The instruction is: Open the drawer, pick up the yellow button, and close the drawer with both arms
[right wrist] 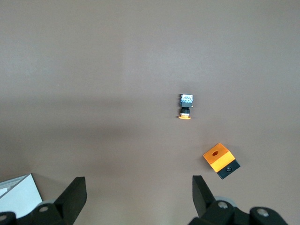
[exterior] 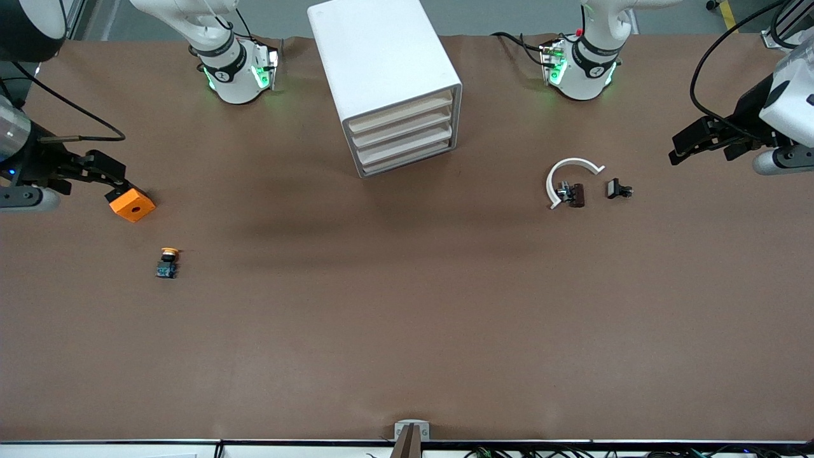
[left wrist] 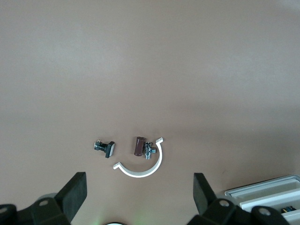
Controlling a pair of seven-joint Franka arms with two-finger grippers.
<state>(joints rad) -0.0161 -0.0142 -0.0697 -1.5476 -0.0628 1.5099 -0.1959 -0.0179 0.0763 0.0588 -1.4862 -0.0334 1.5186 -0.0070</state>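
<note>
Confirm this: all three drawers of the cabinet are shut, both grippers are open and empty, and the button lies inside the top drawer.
Wrong about the button. The front view shows it on the bare table toward the right arm's end, nearer the front camera than the orange block. The rest holds: the cabinet has its drawers shut, and the left gripper and right gripper are open and empty.

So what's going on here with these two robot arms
Nothing is being handled. The white rounded-corner cabinet has all three beige-fronted drawers shut. The tiny orange-capped button lies on the brown table, toward the right arm's end. The right gripper hangs open by the orange square block; the left gripper waits open.
</note>
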